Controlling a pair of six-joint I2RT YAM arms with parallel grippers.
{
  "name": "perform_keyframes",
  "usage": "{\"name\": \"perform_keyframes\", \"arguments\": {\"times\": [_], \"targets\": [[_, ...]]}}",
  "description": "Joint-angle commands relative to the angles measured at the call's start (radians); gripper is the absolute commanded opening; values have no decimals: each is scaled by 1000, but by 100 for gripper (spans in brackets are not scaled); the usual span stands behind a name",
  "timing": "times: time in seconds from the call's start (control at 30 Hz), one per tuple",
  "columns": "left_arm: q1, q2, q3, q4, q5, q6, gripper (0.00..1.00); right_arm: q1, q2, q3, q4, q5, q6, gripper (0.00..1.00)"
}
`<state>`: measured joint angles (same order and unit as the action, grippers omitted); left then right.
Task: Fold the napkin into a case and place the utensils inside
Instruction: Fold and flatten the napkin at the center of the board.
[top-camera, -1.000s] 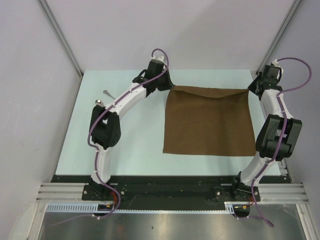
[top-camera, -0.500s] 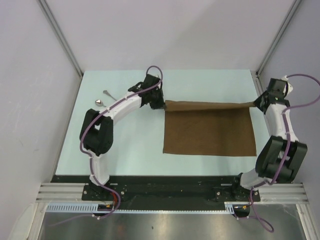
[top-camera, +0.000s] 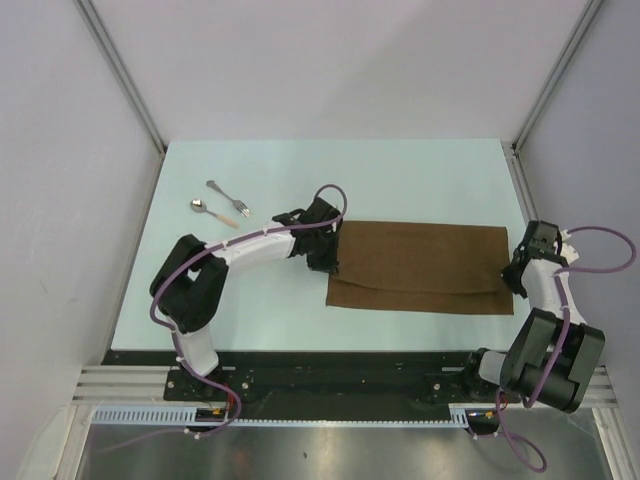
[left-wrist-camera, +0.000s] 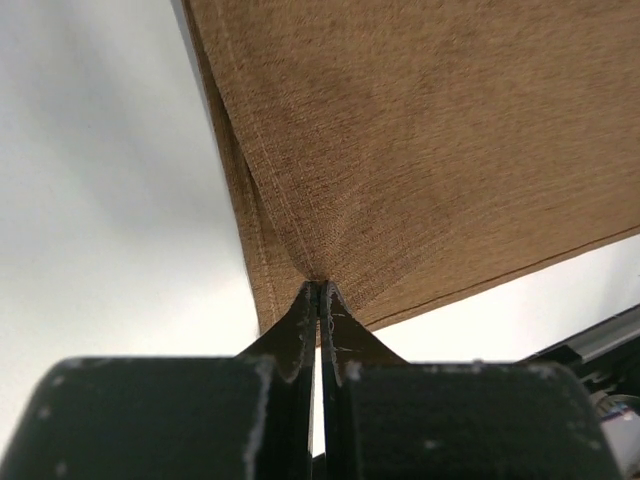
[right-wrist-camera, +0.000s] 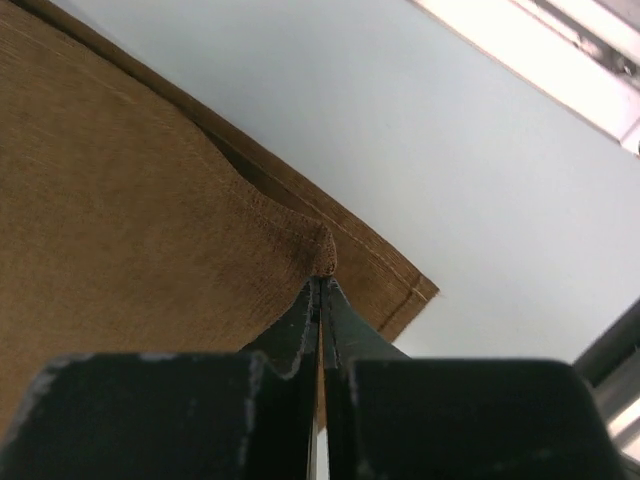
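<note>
The brown napkin (top-camera: 420, 265) lies on the table folded over toward the near side, its upper layer stopping just short of the near edge. My left gripper (top-camera: 328, 262) is shut on the upper layer's left corner, seen pinched in the left wrist view (left-wrist-camera: 320, 285). My right gripper (top-camera: 512, 278) is shut on the upper layer's right corner, as the right wrist view (right-wrist-camera: 321, 277) shows. The silver fork (top-camera: 228, 196) and the spoon (top-camera: 214, 212) with its tan handle lie side by side at the far left of the table.
The pale table (top-camera: 260, 300) ends at a black rail (top-camera: 340, 365) along the near edge. Grey walls and metal posts (top-camera: 120, 75) enclose the far and side edges.
Both grippers have carried the napkin's far edge toward the near side, folding the cloth in half. The left arm no longer hides the fork and spoon.
</note>
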<state>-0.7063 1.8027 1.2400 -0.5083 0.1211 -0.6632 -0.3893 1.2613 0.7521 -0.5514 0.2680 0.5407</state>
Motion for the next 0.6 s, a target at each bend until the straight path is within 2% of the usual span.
{"name": "perform_keyframes", "arguments": {"times": [0.0, 0.33, 0.57], "targets": [[-21, -69, -31, 28, -55, 0, 0, -11, -76, -34, -7, 21, 41, 0], [-24, -138, -94, 8, -97, 19, 0, -25, -191, -60, -88, 57, 57, 0], [-55, -103, -120, 22, -81, 13, 0, -37, -93, -86, -107, 68, 134, 0]]}}
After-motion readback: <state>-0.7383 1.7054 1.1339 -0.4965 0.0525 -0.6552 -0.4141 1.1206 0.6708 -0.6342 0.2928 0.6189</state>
